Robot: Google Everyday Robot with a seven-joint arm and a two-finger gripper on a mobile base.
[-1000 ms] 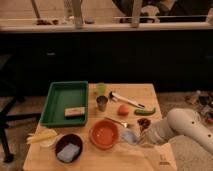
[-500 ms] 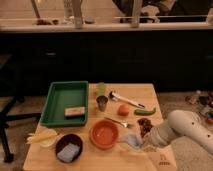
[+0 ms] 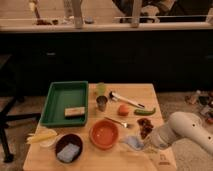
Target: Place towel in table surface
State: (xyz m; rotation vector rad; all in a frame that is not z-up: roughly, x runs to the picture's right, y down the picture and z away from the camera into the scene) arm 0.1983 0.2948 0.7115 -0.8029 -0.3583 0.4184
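Note:
The towel [image 3: 133,143] is a small pale blue-white crumpled cloth. It lies on the wooden table [image 3: 112,161] near the front right, just right of the orange bowl [image 3: 104,134]. My gripper [image 3: 148,145] is at the end of the white arm [image 3: 186,131], which reaches in from the right. It is low over the table at the towel's right edge. I cannot tell whether it is touching the cloth.
A green tray [image 3: 56,106] holding a tan block [image 3: 75,111] stands at the left. A green cup [image 3: 101,88], a metal cup [image 3: 102,103], a brush [image 3: 125,99], an orange fruit [image 3: 123,109], a green pepper [image 3: 145,111], a fork [image 3: 117,122] and a brown item [image 3: 145,126] fill the middle. A dark bowl [image 3: 68,147] and a yellow item [image 3: 42,136] sit front left.
The arm and gripper have sunk slightly toward the table's front edge. The towel has shifted a little forward and to the right with them.

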